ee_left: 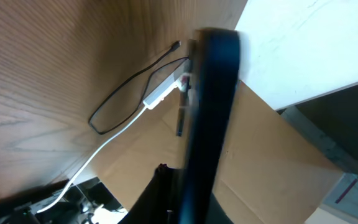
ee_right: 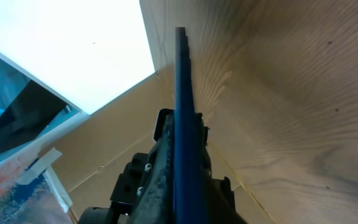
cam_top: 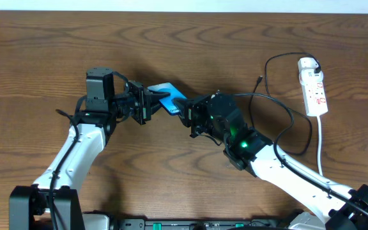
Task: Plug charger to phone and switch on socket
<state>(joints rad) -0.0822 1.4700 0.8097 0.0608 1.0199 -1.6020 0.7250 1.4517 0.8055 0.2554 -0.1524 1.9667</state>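
The phone (cam_top: pixel 168 99), with its blue screen, is held tilted above the table's middle between both grippers. My left gripper (cam_top: pixel 148 105) is shut on its left end. My right gripper (cam_top: pixel 188 110) is shut on its right end. The phone shows edge-on in the left wrist view (ee_left: pixel 211 106), dark and blurred, and in the right wrist view (ee_right: pixel 182 106), clamped between the pads. The charger (cam_top: pixel 292 115) lies looped on the table at the right, its plug tip (cam_top: pixel 260 80) free. The white socket (cam_top: pixel 313 86) lies at the far right. The socket (ee_left: pixel 164 91) and charger (ee_left: pixel 122 93) also show in the left wrist view.
The socket's white cord (cam_top: pixel 320 144) runs toward the table's front edge. A white wall (cam_top: pixel 184 5) borders the table's back edge. Cardboard panels (ee_left: pixel 272 162) show beyond the table in the wrist views.
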